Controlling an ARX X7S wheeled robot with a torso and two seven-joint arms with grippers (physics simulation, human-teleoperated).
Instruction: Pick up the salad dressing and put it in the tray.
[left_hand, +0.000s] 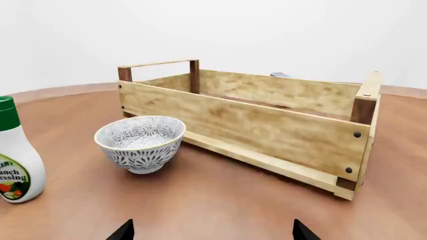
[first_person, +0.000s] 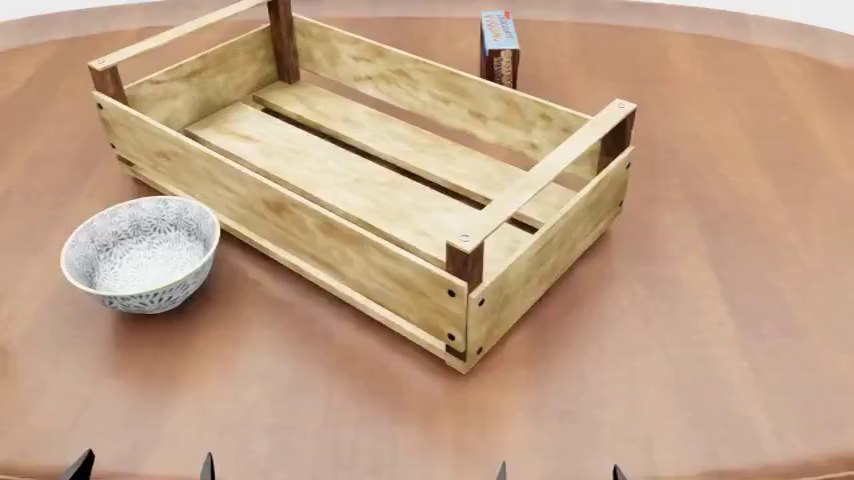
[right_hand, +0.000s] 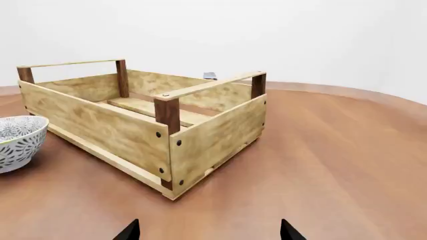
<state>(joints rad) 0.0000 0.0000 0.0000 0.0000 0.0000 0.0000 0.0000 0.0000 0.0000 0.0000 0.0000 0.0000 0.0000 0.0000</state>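
The salad dressing (left_hand: 17, 155) is a white bottle with a green cap and a ranch label, upright on the table at the edge of the left wrist view, beside the bowl; it is out of the head view. The tray (first_person: 307, 225) is a light-wood crate with dark corner posts and a slatted floor, with nothing in it; it also shows in the left wrist view (left_hand: 267, 125) and the right wrist view (right_hand: 100, 125). My left gripper (left_hand: 212, 235) (first_person: 143, 470) is open and empty, short of the bottle. My right gripper (right_hand: 210, 234) (first_person: 559, 472) is open and empty before the tray's near corner.
A patterned white bowl (first_person: 140, 250) (left_hand: 140, 142) (right_hand: 17, 140) stands left of the tray, between it and the bottle. A blue-and-brown box (first_person: 499, 45) stands upright behind the tray's far wall. All rest on a round brown wooden table (first_person: 694, 330).
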